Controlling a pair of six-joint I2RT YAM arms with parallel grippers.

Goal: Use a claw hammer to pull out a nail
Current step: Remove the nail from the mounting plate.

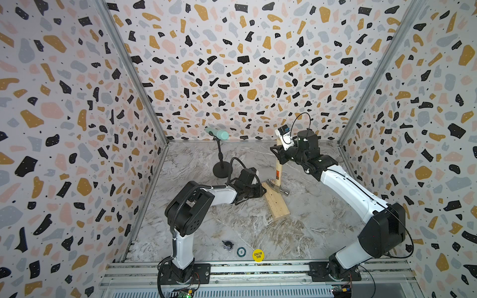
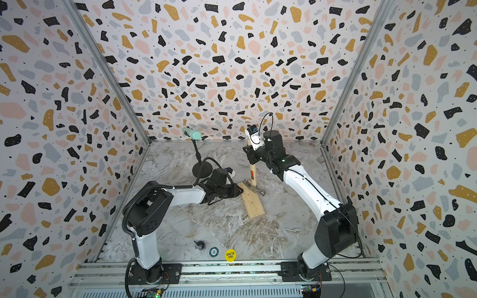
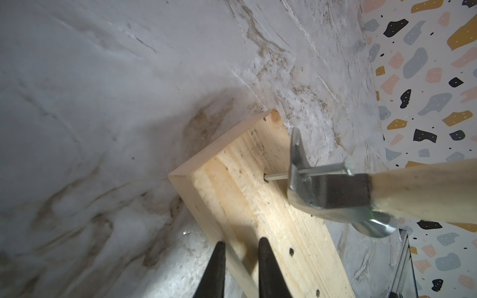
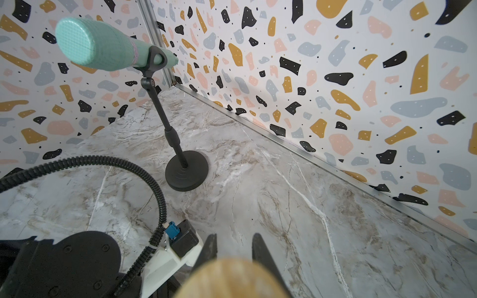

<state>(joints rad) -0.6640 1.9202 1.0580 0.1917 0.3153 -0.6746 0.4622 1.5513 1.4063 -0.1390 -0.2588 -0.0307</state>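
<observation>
The claw hammer (image 1: 278, 170) stands nearly upright over the far end of a pale wood block (image 1: 276, 205). Both show in both top views, the claw hammer (image 2: 253, 172) and the block (image 2: 253, 203). My right gripper (image 1: 278, 154) is shut on the upper handle, whose rounded end (image 4: 232, 278) fills the space between its fingers (image 4: 259, 247). In the left wrist view the steel head (image 3: 322, 192) rests on the block (image 3: 271, 222). The nail (image 3: 324, 169) lies in the claw, drawn far out, its tip still in the wood. My left gripper (image 3: 242, 241) is closed narrowly astride the block's long edge.
A mint-green microphone (image 1: 218, 134) on a black stand (image 4: 185, 172) stands at the back, left of the hammer. Near the front rail lie a small dark object (image 1: 227, 245), a green-rimmed disc (image 1: 241, 251) and a yellow disc (image 1: 258, 255). Patterned walls enclose three sides.
</observation>
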